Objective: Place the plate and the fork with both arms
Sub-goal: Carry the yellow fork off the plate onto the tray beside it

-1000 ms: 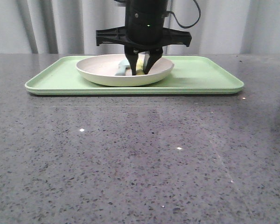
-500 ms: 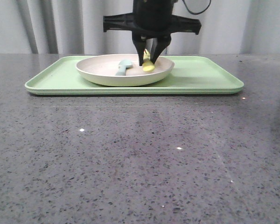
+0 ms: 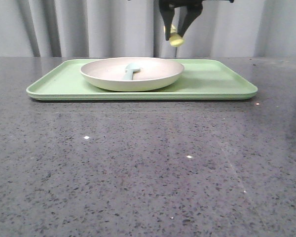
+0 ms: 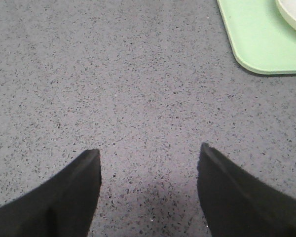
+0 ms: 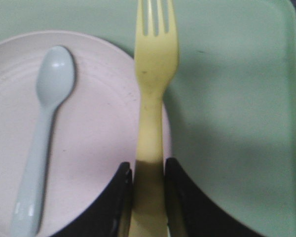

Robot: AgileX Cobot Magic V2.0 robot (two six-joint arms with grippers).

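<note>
My right gripper (image 3: 180, 30) pinches the fork (image 5: 151, 98) by its handle, up above the plate (image 3: 108, 74) on the tray (image 3: 217, 79). My left gripper (image 4: 148, 163) waits open over the surface. Next, I think, the fork needs a spot.

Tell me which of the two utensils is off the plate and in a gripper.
The yellow fork: the right gripper is shut on its handle, holding it above the plate. The pale blue-green spoon lies loose in the plate.
</note>
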